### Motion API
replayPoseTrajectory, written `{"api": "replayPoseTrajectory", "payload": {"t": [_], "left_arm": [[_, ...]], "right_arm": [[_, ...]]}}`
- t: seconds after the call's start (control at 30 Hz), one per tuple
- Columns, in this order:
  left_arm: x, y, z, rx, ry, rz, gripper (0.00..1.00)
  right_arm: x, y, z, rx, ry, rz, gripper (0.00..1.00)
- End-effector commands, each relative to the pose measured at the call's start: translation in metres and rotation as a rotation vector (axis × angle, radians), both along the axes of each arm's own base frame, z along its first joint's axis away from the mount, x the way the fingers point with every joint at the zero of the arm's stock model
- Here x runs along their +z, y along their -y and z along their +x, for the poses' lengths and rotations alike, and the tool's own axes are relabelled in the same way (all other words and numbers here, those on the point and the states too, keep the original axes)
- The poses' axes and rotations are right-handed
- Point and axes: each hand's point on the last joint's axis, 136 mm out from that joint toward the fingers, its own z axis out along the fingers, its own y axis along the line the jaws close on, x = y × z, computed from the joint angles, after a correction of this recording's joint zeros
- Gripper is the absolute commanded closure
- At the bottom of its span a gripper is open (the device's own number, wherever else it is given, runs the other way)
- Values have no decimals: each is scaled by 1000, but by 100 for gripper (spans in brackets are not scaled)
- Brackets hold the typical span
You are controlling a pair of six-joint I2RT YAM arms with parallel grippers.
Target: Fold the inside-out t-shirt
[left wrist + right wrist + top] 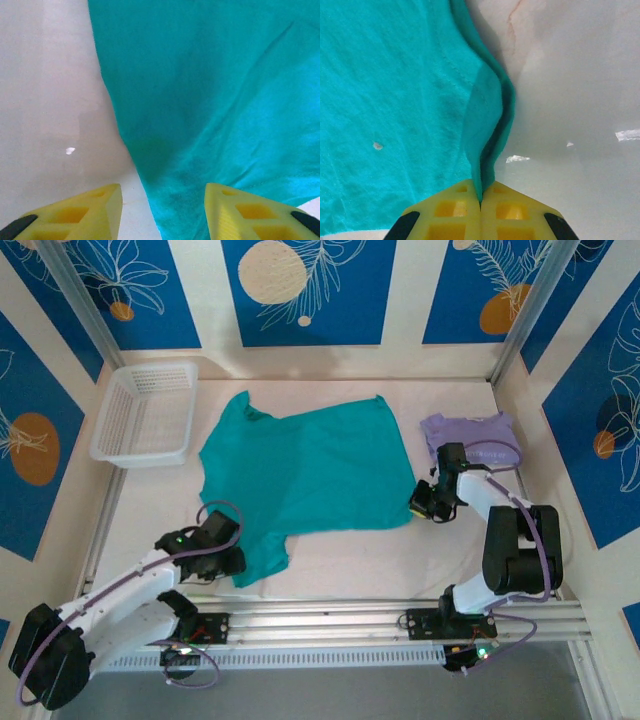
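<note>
While the inside-out t-shirt [300,475] lies spread flat mid-table, both arms work at its edges.

Left arm: elbow raised and jutting out to the near left of its base, forearm coming back down toward the shirt, wrist pointed at the shirt's near-left corner. The left gripper [238,562] sits at that corner. Wrist view: the left gripper [162,215] has its jaws apart, yellow fingers [95,210] straddling the cloth edge. Teal fabric [210,100] runs between them, with bare table [45,100] to the left. No finger visibly presses the cloth, so nothing is gripped.

Right arm: upper link stands up from its base, forearm folded back and down toward the shirt's right edge. The right gripper [416,504] meets the near-right corner. Wrist view: the right gripper [481,205] has its jaws fully together, pinching a raised fold of the shirt's edge [487,120]. The rest of the cloth lies flat to the left and table [570,100] shows to the right.

Also noted: a folded lavender shirt [470,430] just behind the right wrist, and a white basket [145,415] at far left.
</note>
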Motion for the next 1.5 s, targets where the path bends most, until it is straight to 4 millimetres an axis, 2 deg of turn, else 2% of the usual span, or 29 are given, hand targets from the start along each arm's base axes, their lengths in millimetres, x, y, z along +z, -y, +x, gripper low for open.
{"api": "replayPoseTrajectory", "payload": {"t": [0.0,0.27,0.5,0.67,0.83,1.0,1.13,1.23,1.47], "left_arm": [[-7,7,-15,2,-61,-40,55],[-17,9,-30,-16,-102,-40,55],[-18,11,-24,-37,-83,-25,77],[-17,1,-19,-40,-49,26,100],[4,-3,-12,-5,23,11,100],[42,-3,13,64,127,-104,100],[74,-8,42,79,186,-174,100],[92,-9,67,60,218,-192,100],[103,-19,117,64,247,-212,100]], "right_arm": [[7,-1,-3,17,25,12,99],[8,1,-2,13,30,12,99],[7,1,-2,11,31,14,99],[10,0,-1,22,47,34,99],[14,1,-8,21,66,31,98],[26,-2,0,17,97,74,97],[42,-6,16,30,135,100,96],[45,-5,28,39,138,98,96],[52,-2,55,36,154,98,95]]}}
